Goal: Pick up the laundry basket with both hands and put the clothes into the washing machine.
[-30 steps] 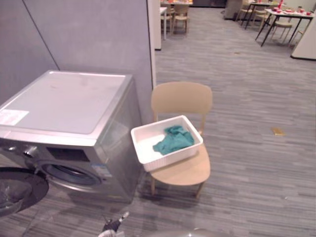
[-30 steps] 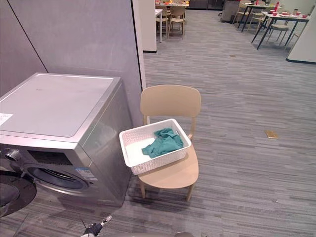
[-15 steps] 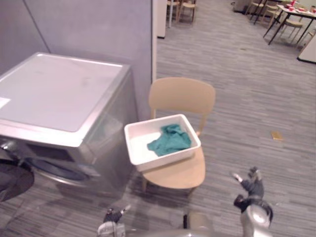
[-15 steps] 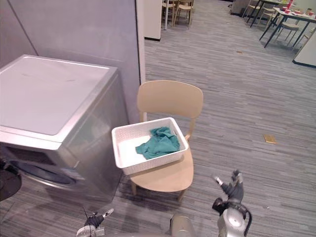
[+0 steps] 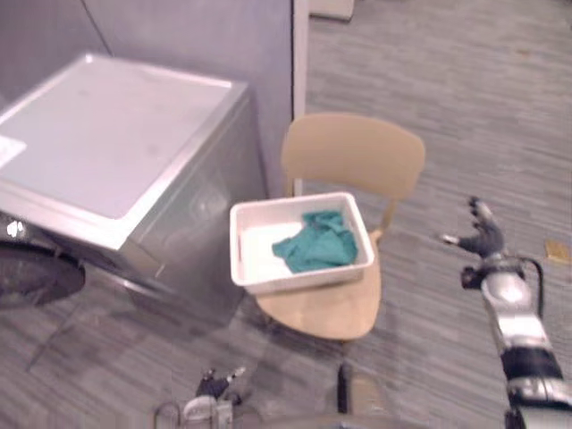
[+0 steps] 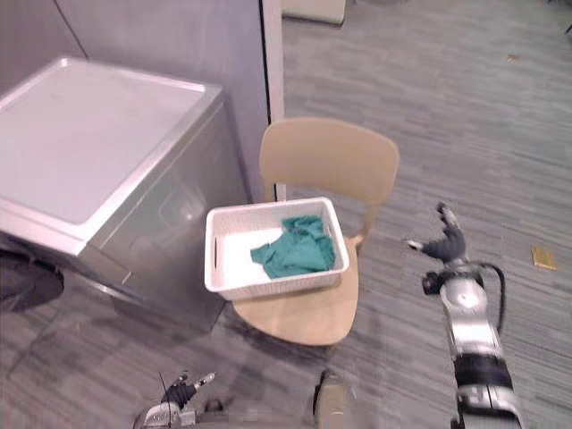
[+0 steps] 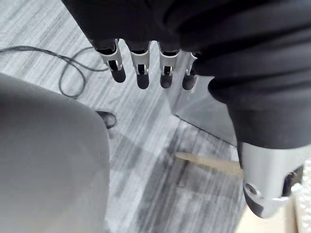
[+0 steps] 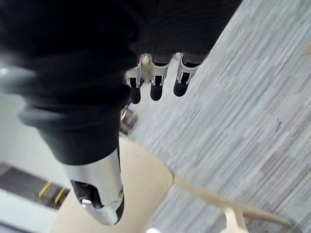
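Basket (image 6: 277,284) of clothes (image 6: 295,252) on chair (image 6: 329,161)

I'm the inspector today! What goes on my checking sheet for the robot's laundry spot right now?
Surface: grey striped floor; a beige wooden chair stands on it.
Job's things: white plastic laundry basket sits on the chair seat with a teal cloth inside; silver washing machine stands on the chair's left.
Clutter: small yellowish flat piece on the floor.
Robot hands: right robot hand open, up in the air right of the chair, apart from the basket; left robot hand open, low, holding nothing.
Cables: thin black cable on the floor.
Surroundings: grey wall panel behind the machine.
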Motion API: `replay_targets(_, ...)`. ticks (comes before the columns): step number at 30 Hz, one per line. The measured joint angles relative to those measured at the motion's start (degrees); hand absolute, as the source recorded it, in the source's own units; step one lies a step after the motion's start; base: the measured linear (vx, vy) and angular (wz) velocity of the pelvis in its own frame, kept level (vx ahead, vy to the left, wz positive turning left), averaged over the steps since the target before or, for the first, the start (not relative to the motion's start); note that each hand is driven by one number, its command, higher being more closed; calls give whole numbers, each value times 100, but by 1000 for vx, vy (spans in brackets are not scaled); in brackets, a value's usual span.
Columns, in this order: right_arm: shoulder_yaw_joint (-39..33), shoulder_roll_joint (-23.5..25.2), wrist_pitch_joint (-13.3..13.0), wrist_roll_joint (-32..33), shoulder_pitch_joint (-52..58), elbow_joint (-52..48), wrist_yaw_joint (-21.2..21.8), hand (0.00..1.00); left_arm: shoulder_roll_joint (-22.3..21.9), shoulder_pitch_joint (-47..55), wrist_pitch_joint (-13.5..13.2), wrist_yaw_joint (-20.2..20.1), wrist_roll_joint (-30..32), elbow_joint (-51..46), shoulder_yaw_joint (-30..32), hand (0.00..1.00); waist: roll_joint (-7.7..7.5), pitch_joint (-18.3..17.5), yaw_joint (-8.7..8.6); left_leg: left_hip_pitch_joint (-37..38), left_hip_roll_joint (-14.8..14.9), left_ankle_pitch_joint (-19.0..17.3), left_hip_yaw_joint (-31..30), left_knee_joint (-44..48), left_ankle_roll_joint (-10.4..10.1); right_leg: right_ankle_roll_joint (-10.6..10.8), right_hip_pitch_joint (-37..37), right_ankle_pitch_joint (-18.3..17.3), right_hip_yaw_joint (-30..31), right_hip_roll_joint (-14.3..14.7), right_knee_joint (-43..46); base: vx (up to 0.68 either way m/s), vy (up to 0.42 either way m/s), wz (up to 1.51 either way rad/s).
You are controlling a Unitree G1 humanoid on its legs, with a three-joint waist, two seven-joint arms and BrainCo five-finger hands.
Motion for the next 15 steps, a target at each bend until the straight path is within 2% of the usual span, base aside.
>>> replay_targets(2,766,-317,-43,10,-842,450,132,0,41,-217,-69,13,-151,-57,-187,0,63,380,108,-259,-147,47,-115,130,6,60,-167,151,16,-122,-28,-216,46,15)
replay_targets(4,1165,-458,-100,13,-1234,611,222,0,37,-284,-145,17,-214,-122,-247,0,170,571,200,-383,-216,51,-171,213,13,84,-223,201,9,-194,-48,-158,28,14)
replay_targets(6,1729,-519,-144,14,-1675,836,298,0,113,-308,-181,35,-304,-177,-353,0,211,720,233,-528,-268,68,-244,234,10,89,-345,236,2,-235,-22,-124,10,10)
replay_targets(11,2472,-856,-160,-11,-2484,1274,409,0,244,-501,-248,118,-404,-234,-382,0,207,1224,310,-811,-372,233,-373,255,19,55,-608,305,-49,-363,115,-47,-4,12)
replay_targets(15,2892,-959,-163,-87,-3036,1596,377,0,304,-559,-255,215,-591,-229,-414,0,203,1404,346,-1096,-440,275,-485,322,13,68,-861,295,-123,-457,268,-2,-8,15)
